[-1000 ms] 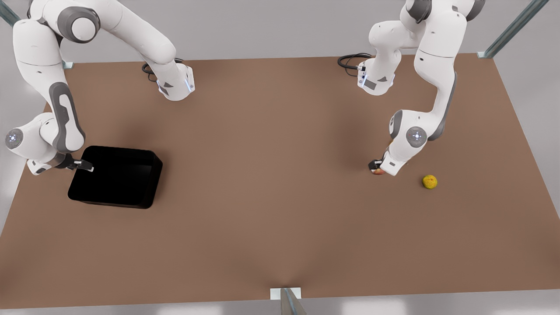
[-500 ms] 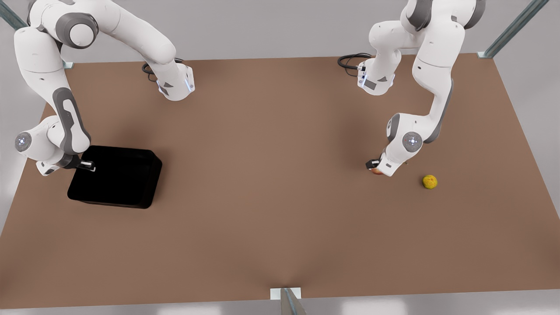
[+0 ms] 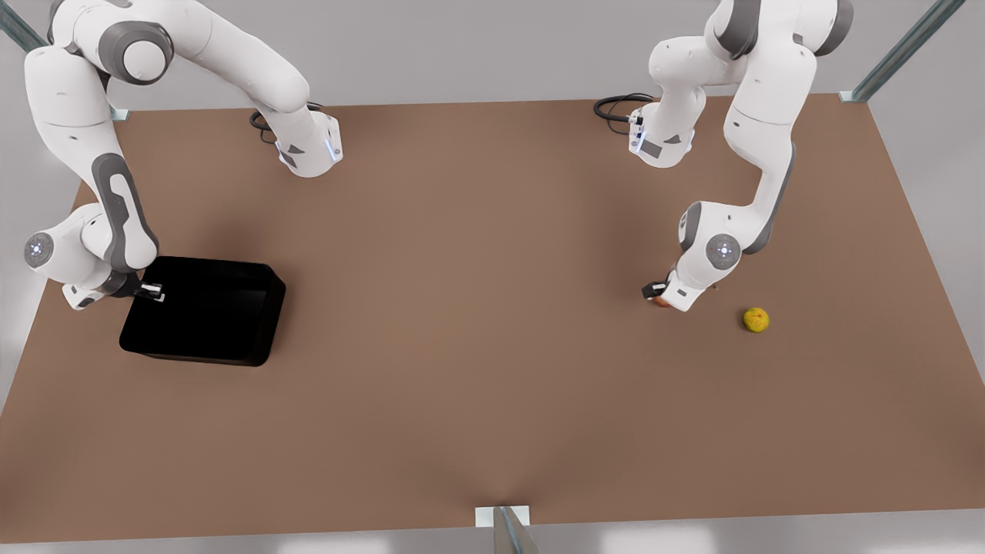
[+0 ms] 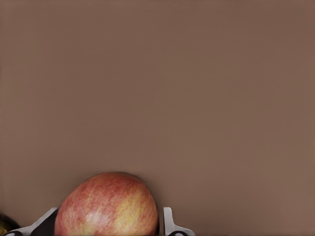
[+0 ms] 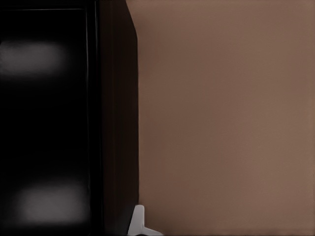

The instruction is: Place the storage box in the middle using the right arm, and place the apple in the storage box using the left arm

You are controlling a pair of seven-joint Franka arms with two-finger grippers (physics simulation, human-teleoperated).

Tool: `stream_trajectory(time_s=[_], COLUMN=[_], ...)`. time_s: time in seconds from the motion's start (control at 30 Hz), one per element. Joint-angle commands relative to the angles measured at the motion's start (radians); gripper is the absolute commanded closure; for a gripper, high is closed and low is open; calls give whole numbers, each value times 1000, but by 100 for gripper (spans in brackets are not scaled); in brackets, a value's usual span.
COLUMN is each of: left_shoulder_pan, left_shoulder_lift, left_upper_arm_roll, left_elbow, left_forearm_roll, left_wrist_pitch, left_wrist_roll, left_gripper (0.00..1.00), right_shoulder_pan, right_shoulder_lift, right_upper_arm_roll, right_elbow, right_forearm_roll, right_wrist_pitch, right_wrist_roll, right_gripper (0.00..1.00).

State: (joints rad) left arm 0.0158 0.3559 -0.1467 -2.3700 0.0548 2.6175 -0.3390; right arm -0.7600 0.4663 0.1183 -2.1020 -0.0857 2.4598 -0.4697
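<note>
On the front view's left, the storage box (image 3: 202, 312) is seen lying on the brown surface (image 3: 477, 323), far from the middle where it is wanted. The right tool (image 3: 148, 291) is set at the rim of the box on its outer side, low and nearly level, so that the wall can be taken between the fingers and the box drawn toward the centre. On the front view's right, the left tool (image 3: 659, 294) is lowered over the apple (image 3: 662, 302), of which only a small reddish part is visible under the wrist. A yellow citrus fruit (image 3: 756, 319) lies near it, apart, and is not touched.

From the left wrist view, the apple (image 4: 107, 205) is shown between the two pale fingertips (image 4: 168, 223), one at each side and close against the skin. The left tool is judged to be pinching the apple, which appears to rest on the surface, and the tool will probably stay still there while the box is drawn toward the centre.

From the right wrist view, the black wall of the storage box (image 5: 115, 123) is seen running past one pale fingertip (image 5: 139, 222), which stands just outside the wall. The other finger is hidden by the dark interior. Whether the right tool is pressed on the rim or spread around it cannot be told.
</note>
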Motion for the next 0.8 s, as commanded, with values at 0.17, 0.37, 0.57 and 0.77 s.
stream_trajectory(time_s=[0.17,0.37,0.57,0.77], left_shoulder_pan=[0,0,0,0], left_shoulder_lift=[3,5,5,5], left_upper_arm_roll=[-1,-1,-1,-1], left_elbow=[5,6,6,6], left_forearm_roll=[0,0,0,2], left_wrist_pitch=[-1,-1,-1,-1], left_wrist_roll=[8,8,8,8], left_gripper=[0,0,0,0], right_shoulder_pan=[4,4,140,407], right_shoulder_lift=[-29,-64,-64,-69], right_upper_arm_roll=[12,93,281,281], right_elbow=[0,88,137,177], right_forearm_roll=[47,106,95,89], right_wrist_pitch=[-56,-228,-235,-317], right_wrist_roll=[5,32,256,469], right_gripper=[79,79,79,79])
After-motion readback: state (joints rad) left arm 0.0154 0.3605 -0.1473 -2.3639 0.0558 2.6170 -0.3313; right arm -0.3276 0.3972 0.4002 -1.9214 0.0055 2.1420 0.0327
